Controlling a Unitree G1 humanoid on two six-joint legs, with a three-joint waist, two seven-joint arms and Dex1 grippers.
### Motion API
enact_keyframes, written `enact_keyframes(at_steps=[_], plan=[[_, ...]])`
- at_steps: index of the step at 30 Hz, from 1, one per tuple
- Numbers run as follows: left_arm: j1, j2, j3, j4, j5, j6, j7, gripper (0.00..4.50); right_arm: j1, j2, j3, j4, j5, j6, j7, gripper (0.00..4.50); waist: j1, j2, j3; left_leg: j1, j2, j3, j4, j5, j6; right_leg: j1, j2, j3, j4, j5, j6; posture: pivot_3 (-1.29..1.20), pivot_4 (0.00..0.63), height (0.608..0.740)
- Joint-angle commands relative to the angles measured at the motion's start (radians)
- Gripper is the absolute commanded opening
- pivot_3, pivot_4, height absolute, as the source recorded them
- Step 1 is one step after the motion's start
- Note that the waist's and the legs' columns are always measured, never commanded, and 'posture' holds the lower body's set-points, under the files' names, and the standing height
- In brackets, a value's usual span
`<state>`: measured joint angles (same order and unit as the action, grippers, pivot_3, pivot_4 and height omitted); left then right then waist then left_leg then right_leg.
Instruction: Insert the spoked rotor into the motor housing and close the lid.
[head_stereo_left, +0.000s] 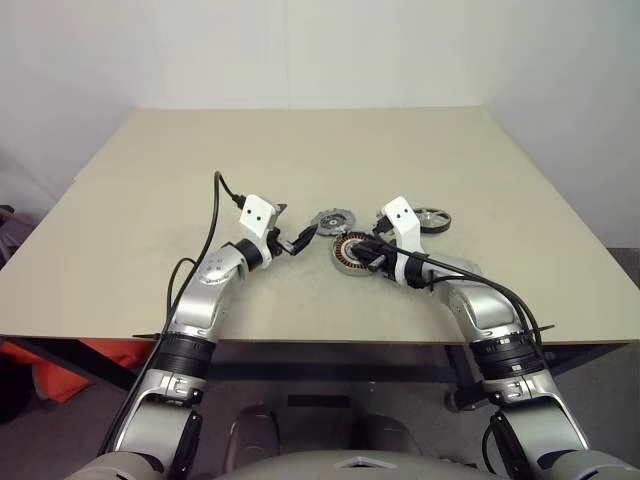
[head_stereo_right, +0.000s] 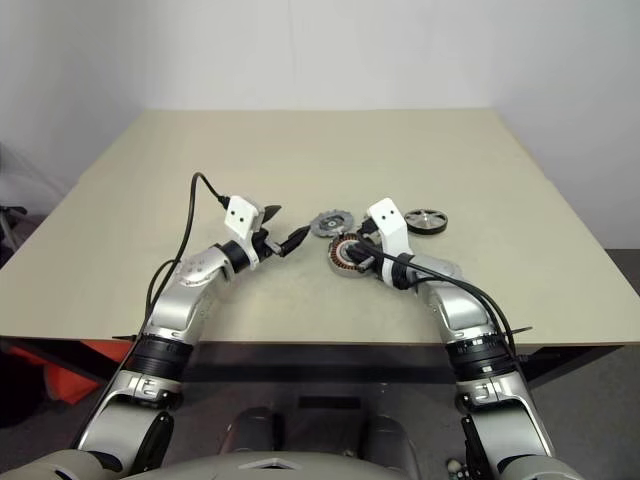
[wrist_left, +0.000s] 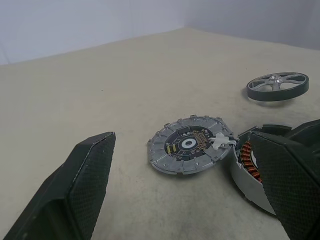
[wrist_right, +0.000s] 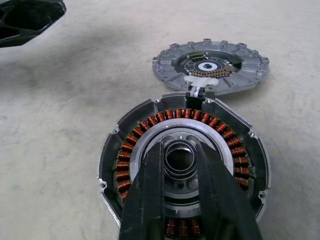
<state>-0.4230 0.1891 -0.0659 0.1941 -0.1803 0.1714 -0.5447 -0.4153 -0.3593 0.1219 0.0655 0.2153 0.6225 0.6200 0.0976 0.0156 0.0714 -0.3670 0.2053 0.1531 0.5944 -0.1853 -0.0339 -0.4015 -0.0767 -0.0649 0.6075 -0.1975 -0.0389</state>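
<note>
The motor housing (wrist_right: 131, 141), a shallow silver can ringed with copper windings, lies open on the table. My right gripper (wrist_right: 179, 145) reaches into it, its two fingers closed around the central hub. A toothed-rim disc with a circuit board in it, the lid (head_stereo_left: 328, 221), lies flat just beyond, joined to the housing by a small white connector. The spoked rotor (head_stereo_left: 432, 220), a dark-rimmed wheel, rests on the table farther right, apart from both grippers. My left gripper (head_stereo_left: 292, 228) hovers left of the lid, open and holding nothing.
The beige table (head_stereo_left: 300, 150) spreads wide beyond and to the left of the parts. Its front edge runs close under both arms. A black cable loops from my left wrist (head_stereo_left: 215, 215).
</note>
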Motion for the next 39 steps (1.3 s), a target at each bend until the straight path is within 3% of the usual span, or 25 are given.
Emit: enact_keyframes(at_steps=[1,10,13,17,26,34,39], plan=[[-0.020,0.006,0.014,-0.025,-0.007,-0.009,0.002,4.50,-0.012,-0.005,-0.010,-0.032,-0.004,-0.037,0.000,1.85,0.000,0.000,0.000,0.000,0.000,0.000,0.000,0.000,0.000,0.000,0.000,0.000,0.000,0.000,0.000,0.00,0.000,0.740],[-0.022,0.003,0.011,-0.020,-0.006,-0.012,0.001,4.50,-0.028,0.008,-0.037,-0.029,0.006,-0.062,-0.017,1.85,0.000,0.000,0.000,0.000,0.000,0.000,0.000,0.000,0.000,0.000,0.000,0.000,0.000,0.000,0.000,0.00,0.000,0.740],[-0.023,0.003,0.012,-0.017,-0.005,-0.013,0.002,4.50,-0.032,0.011,-0.042,-0.022,0.008,-0.065,-0.023,1.23,0.000,0.000,0.000,0.000,0.000,0.000,0.000,0.000,0.000,0.000,0.000,0.000,0.000,0.000,0.000,0.00,0.000,0.740],[-0.024,0.004,0.012,-0.015,-0.004,-0.014,0.003,4.50,-0.029,0.010,-0.040,-0.028,0.008,-0.063,-0.017,0.03,0.000,0.000,0.000,0.000,0.000,0.000,0.000,0.000,0.000,0.000,0.000,0.000,0.000,0.000,0.000,0.00,0.000,0.740],[-0.024,0.005,0.012,-0.017,-0.003,-0.015,0.006,4.50,-0.018,0.009,-0.013,-0.058,0.008,-0.052,0.019,0.03,0.000,0.000,0.000,0.000,0.000,0.000,0.000,0.000,0.000,0.000,0.000,0.000,0.000,0.000,0.000,0.00,0.000,0.740],[-0.019,0.005,0.012,-0.022,-0.003,-0.014,0.009,4.50,-0.009,0.028,0.021,0.079,-0.050,-0.098,-0.007,0.03,-0.001,0.000,0.000,0.000,0.000,0.000,0.000,0.000,0.000,0.000,0.000,0.000,0.000,0.000,0.000,0.00,0.000,0.740],[-0.017,0.011,0.018,-0.026,-0.005,-0.012,0.010,4.50,-0.017,0.026,0.000,0.062,-0.037,-0.100,-0.001,0.03,-0.001,0.000,0.000,0.001,0.000,0.000,0.000,0.000,0.000,0.001,0.000,0.000,0.000,0.000,0.000,0.00,0.000,0.740]])
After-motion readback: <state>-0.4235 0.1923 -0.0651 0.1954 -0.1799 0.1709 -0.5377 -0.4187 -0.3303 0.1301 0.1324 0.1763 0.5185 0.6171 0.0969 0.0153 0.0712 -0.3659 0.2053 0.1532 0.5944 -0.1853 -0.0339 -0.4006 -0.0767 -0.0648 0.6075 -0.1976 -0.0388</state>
